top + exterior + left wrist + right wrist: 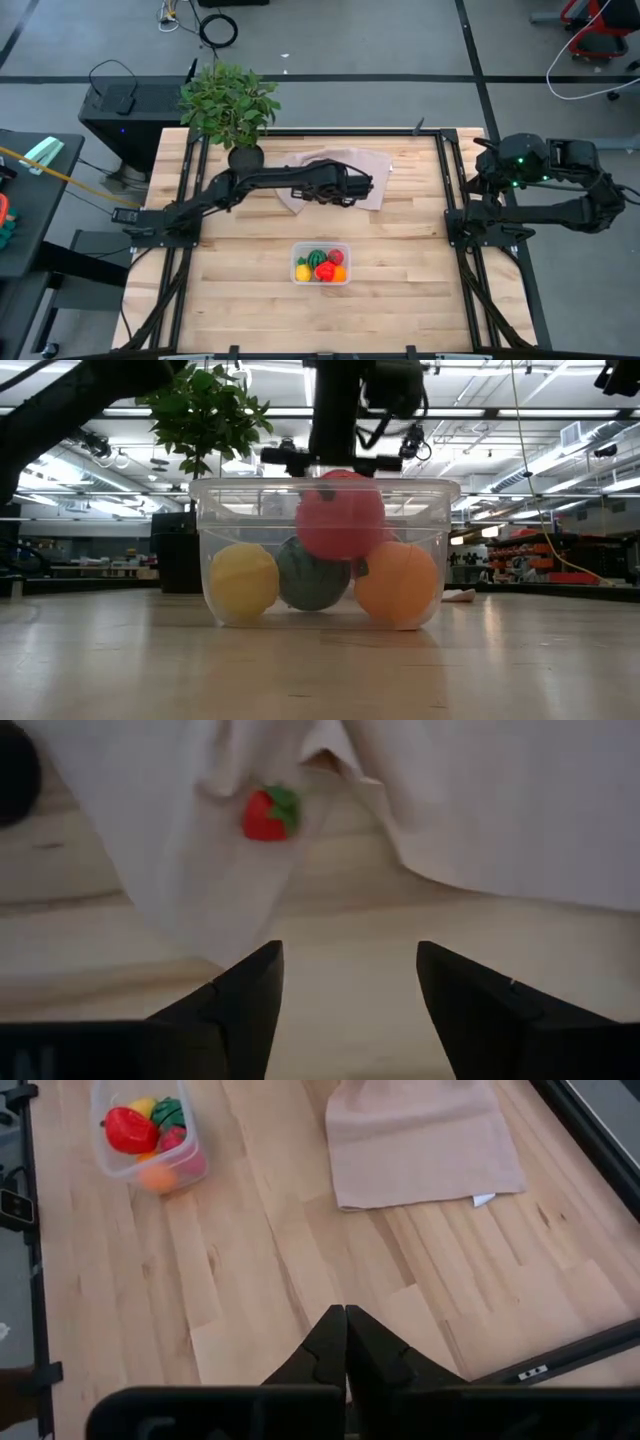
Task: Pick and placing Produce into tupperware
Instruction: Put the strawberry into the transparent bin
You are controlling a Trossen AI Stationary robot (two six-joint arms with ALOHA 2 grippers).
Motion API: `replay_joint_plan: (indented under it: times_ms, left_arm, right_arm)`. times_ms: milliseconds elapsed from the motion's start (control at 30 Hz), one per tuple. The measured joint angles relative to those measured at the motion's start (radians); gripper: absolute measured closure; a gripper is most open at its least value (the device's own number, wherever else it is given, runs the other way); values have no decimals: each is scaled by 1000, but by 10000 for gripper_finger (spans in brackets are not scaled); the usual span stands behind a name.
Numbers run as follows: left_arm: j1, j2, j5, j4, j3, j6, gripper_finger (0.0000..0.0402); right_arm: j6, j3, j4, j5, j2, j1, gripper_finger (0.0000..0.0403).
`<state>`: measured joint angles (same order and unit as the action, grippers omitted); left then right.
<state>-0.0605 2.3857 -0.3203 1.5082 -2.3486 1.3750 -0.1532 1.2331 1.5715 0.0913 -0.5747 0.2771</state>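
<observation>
**Op:** I'm hovering the left tool (345,1010) over the cloth (335,178) at the upper middle of the high view, fingers standing apart with nothing between them. In the left wrist view a red strawberry-like piece (268,813) is sitting at the upper left of the frame, among the cloth folds.

**Spotter:** And the tupperware?

**Op:** The tupperware (321,264) is resting at lower centre of the high view, well apart from the cloth. Inside I'm counting a yellow piece (243,579), a dark green piece (311,577), an orange piece (398,582) and two red pieces.

**Spotter:** So how are you taking the last one?

**Op:** I'm judging it best to centre the fingers on the berry, come down straight, and avoid pinching fabric with it. The folds are crowding it, so a snagged cloth is the risk.

**Spotter:** Anything else in the way?

**Op:** The plant (229,100) is standing just beside the cloth at upper left, near the left arm. The right tool (345,1342) is waiting at the right edge of the worktop (250,300), fingers pressed together on nothing.
</observation>
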Motion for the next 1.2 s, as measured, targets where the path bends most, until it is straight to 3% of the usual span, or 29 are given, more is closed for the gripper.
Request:
replay_joint_plan:
  times_ms: [200,300,633,1200]
  left_arm:
    - [22,55,-169,5,0,37,131]
    - [26,73,-194,8,2,45,121]
    - [-75,78,-16,-46,117,-5,115]
    - [-152,77,-36,-67,117,-122,115]
  right_arm:
    - [-7,0,0,12,0,0,395]
    - [-21,0,0,24,0,0,395]
    - [-37,0,0,45,0,0,393]
    - [-58,0,-1,46,0,0,395]
